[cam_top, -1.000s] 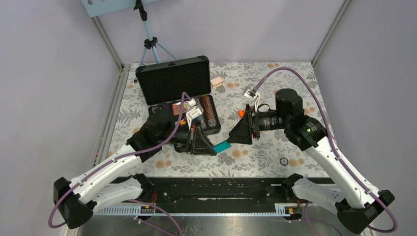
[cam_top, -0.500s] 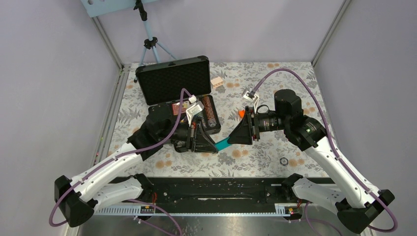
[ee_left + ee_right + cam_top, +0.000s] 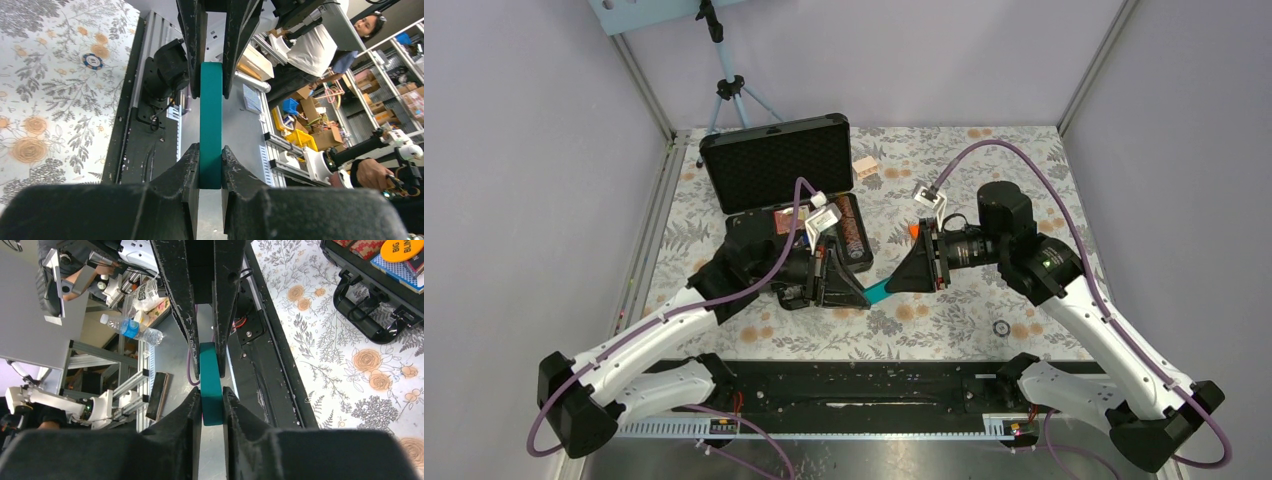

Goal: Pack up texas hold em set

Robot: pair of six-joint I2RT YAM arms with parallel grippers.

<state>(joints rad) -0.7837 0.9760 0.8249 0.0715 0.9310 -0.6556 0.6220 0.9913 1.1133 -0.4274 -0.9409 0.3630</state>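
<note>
the case (image 3: 774,168) sits open toward the far left of the table, lid propped up with black foam showing, its long side running roughly left to right. a row of striped chips (image 3: 854,235) lies at the right end of the tray, and your right wrist view picks up the black handle (image 3: 362,315) and an orange round disc (image 3: 401,249) inside. it lies beyond and to the left of both grippers, and your left arm is plainly the nearer one, reaching across its front edge. out in front of it, both grippers share a teal block (image 3: 876,294) held off the table, its long axis running from one to the other. the left gripper (image 3: 210,152) is clamped on one end, and the right gripper (image 3: 211,395) has its fingers pressed to both faces of the other end. one loose chip (image 3: 1001,327) lies near the right arm's base, well apart from the case.
</note>
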